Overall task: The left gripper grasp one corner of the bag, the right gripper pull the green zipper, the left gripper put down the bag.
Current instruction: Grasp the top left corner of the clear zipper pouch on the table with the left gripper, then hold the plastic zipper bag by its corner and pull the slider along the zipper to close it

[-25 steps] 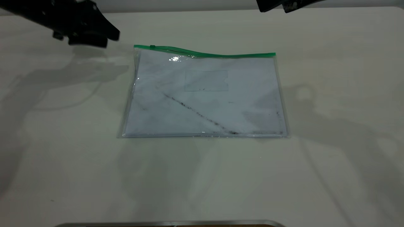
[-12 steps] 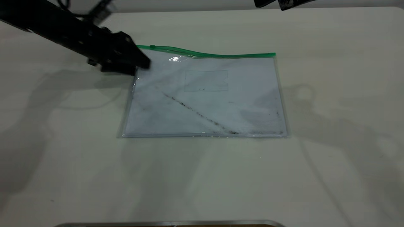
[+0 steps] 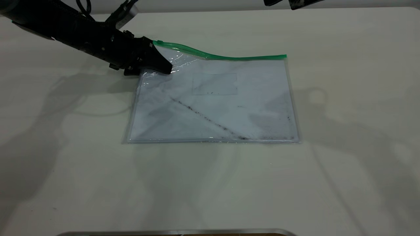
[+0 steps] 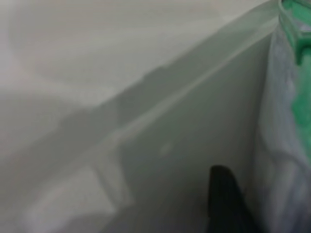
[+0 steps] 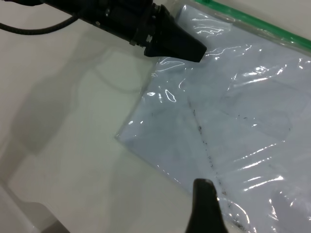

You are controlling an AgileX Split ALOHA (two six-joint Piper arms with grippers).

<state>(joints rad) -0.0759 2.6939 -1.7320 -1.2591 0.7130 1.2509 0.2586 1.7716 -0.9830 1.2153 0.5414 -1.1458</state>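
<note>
At the far-left corner of the bag, the left gripper (image 3: 162, 67), a black arm end with wedge-shaped jaws, reaches in from the far left of the exterior view, its black cable looping up behind it. Its jaws are still open at the plastic just below the green edge, and that corner is raised off the table while the other corners lie flat.

The bag (image 3: 213, 101) is a large flat rectangular pouch of clear plastic, lying in the middle of the pale table (image 3: 210, 190) with its long edges running left to right. Inside it is a white smudged sheet of paper (image 3: 262, 98) crossed by a dark diagonal streak (image 3: 206, 119), and a small clear rectangular pocket (image 3: 215, 84) shows near the far edge.

Along the far long edge runs the green zipper (image 3: 229, 58), a narrow bright green plastic strip that rises in a wave toward the lifted corner and lies level toward the right. In the left wrist view the green strip (image 4: 299, 43) shows close beside the camera.

Well apart from the bag, the right gripper (image 3: 295, 3), another black arm end, hangs at the far right edge of the scene; only one dark fingertip (image 5: 206, 206) shows in its own wrist view, but its jaws stand open, though I cannot tell how wide.
</note>
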